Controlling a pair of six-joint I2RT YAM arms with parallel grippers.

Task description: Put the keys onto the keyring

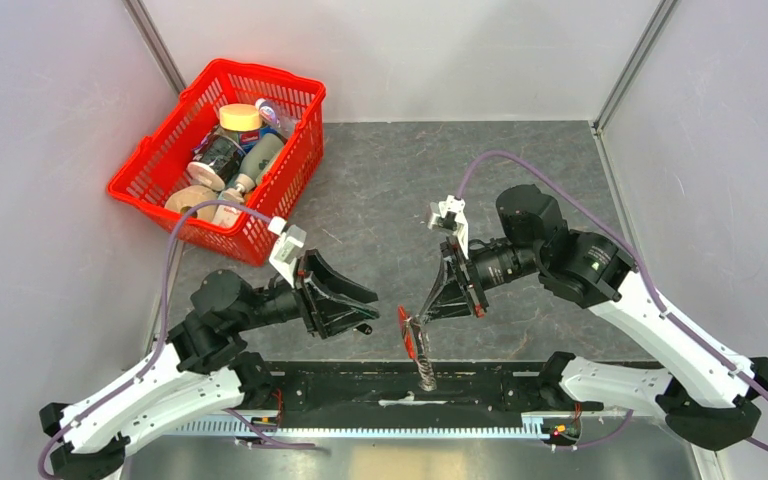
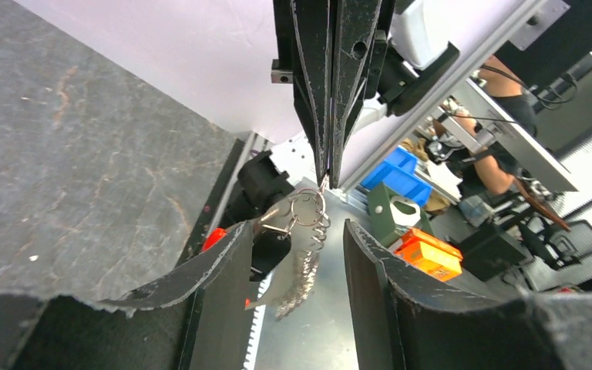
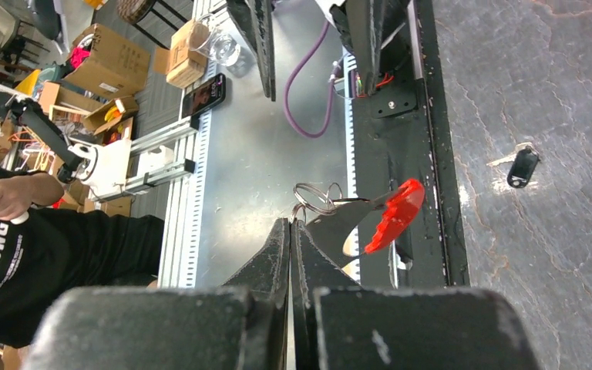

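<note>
Overhead and wrist views of two arms at work on a dark grey table (image 1: 380,180).

The right end effector (image 1: 423,314) has its fingers pressed together on the wire loop of the keyring (image 1: 407,328), pinching it clear of the table surface at the near edge, between the two arms. In the right wrist view the closed fingertips (image 3: 289,225) meet just below the loop (image 3: 316,196), and the curved red tag (image 3: 393,216) juts out to one side of it. From the loop a silvery chain (image 1: 427,370) hangs down in front of the black mounting rail (image 1: 480,385).

The left end effector (image 1: 368,312) is spread and grips nothing. It faces the keyring from just beside it (the left wrist view shows the loop (image 2: 308,206) framed between the two open fingers (image 2: 223,262), with the right arm's closed fingers coming in from above).

One key (image 3: 520,163), with a black head and silver blade, lies flat on the table, apart from the keyring. A dark shape hanging close to the loop in the left wrist view cannot be identified.

At the far left corner stands a red mesh basket (image 1: 290,170), tilted against the wall. It holds a roll of pale yellow tape (image 1: 241,117), a dark jar (image 1: 218,160), a grey-green bottle (image 1: 260,155) and round tan pieces (image 1: 192,198) at its near end.
</note>
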